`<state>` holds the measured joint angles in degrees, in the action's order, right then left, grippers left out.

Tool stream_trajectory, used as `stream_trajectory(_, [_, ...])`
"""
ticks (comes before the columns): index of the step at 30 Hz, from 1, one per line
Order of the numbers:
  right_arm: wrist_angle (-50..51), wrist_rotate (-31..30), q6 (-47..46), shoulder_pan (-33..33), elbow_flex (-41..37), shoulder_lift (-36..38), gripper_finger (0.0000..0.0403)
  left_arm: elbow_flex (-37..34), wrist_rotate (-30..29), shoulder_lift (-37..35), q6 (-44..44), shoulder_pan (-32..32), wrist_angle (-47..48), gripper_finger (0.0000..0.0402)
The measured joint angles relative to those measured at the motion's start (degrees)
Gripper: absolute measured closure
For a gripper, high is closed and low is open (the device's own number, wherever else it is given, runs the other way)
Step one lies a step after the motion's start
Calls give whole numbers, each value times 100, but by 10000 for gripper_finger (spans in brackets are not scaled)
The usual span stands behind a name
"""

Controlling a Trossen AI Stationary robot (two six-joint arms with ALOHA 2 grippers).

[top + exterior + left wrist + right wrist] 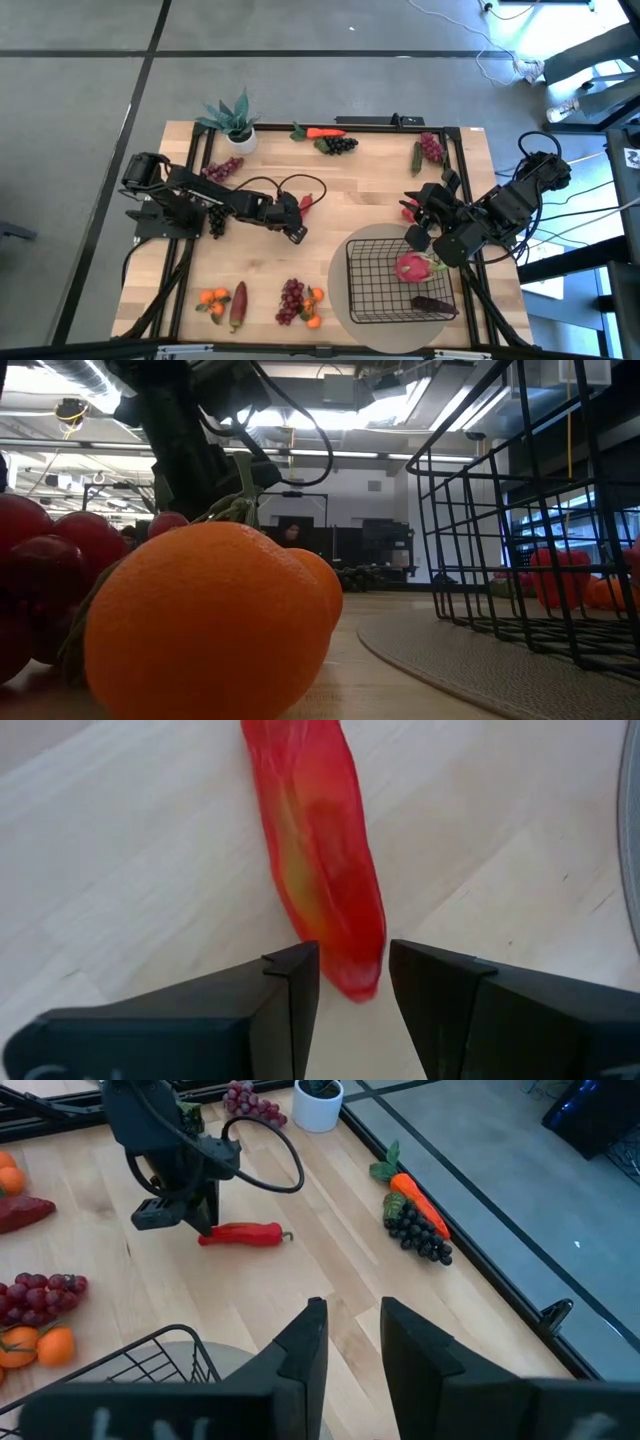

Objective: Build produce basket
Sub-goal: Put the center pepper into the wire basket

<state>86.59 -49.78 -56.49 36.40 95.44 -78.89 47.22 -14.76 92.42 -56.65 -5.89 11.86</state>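
Your left gripper [297, 222] is near the middle of the table, low over the wood, and its fingers [290, 995] stand open with the tip of a long red pepper [318, 850] between them. The jaws are on both sides of the pepper, but you cannot tell if they touch it. The pepper lies flat on the table [370, 190].

Going from left to right in the high view: at the front left you see small oranges [213, 297] beside a reddish potato [238, 304]. Next come red grapes [290, 300] with more oranges [314, 309] touching them. At the back left stands a potted plant [238, 120], and purple grapes [222, 169] lie just in front of it. At the back edge, a carrot [325, 132] lies beside dark grapes [339, 145].

The basket [378, 285] stands on the round grey mat [340, 275] at the front right. Inside it lies the pink dragon fruit [415, 267], and a dark thing lies near the basket's front corner; you cannot tell what it is.

Your right gripper [418, 225] hovers over the back right corner of the basket, with its fingers [305, 1350] narrowly apart and nothing between them. Behind it, a green pepper [417, 158] and another red grape bunch [432, 148] lie at the back right.
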Motion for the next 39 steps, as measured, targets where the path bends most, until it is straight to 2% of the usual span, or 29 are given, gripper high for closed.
stream_trajectory(10, [0,9,-1,0,0,-2,323,7,-14,284,-21,2,-146,289])
stream_trajectory(23, [0,36,-2,0,-2,0,323,7,-102,282,14,13,-92,291])
stream_trajectory(39, [0,37,0,0,-2,0,323,7,-123,276,40,13,-79,389])
